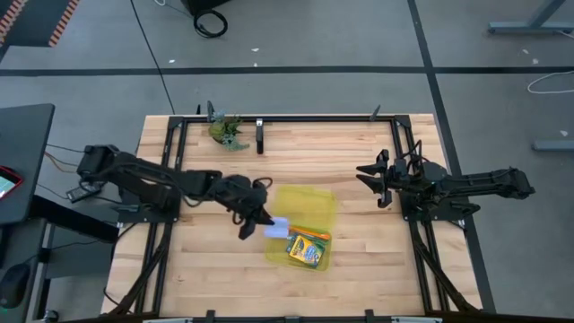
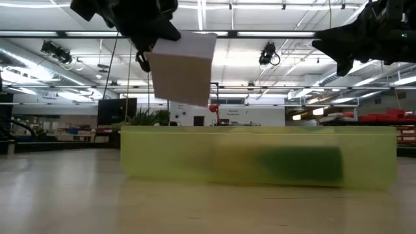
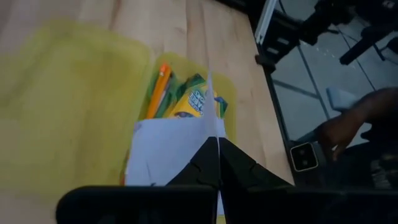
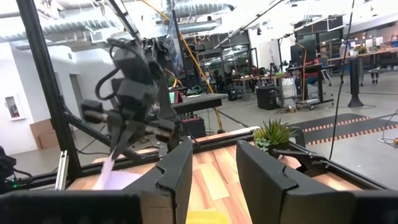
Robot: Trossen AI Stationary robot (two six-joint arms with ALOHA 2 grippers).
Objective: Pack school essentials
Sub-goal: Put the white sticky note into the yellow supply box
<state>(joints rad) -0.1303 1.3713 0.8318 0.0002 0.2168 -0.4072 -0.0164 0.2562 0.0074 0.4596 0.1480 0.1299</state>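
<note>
A translucent yellow case point(image 1: 309, 205) lies open in the middle of the table. In it lie a yellow-green crayon box point(image 1: 308, 248) and an orange pencil point(image 3: 159, 86). My left gripper point(image 1: 254, 222) hangs over the case's left edge, shut on a pale blue note pad point(image 1: 277, 228). The low view shows the note pad point(image 2: 182, 68) well above the case's wall point(image 2: 260, 162). My right gripper point(image 1: 372, 175) waits open, with nothing in it, at the table's right side, above the tabletop. My left gripper pinches the note pad between its two fingers point(image 3: 239, 168) at the pad's near edge point(image 3: 208, 134). The fingers slant down from the table's left. The pad sticks out beyond the fingertips, tilted, and is lifted clear of the case and the table.
A green leafy clump point(image 1: 226, 131) sits at the table's far edge, by the black frame rail point(image 1: 287, 119). Bare wood lies near and left of the case. A person's hand point(image 3: 345, 127) shows beyond the table's near edge.
</note>
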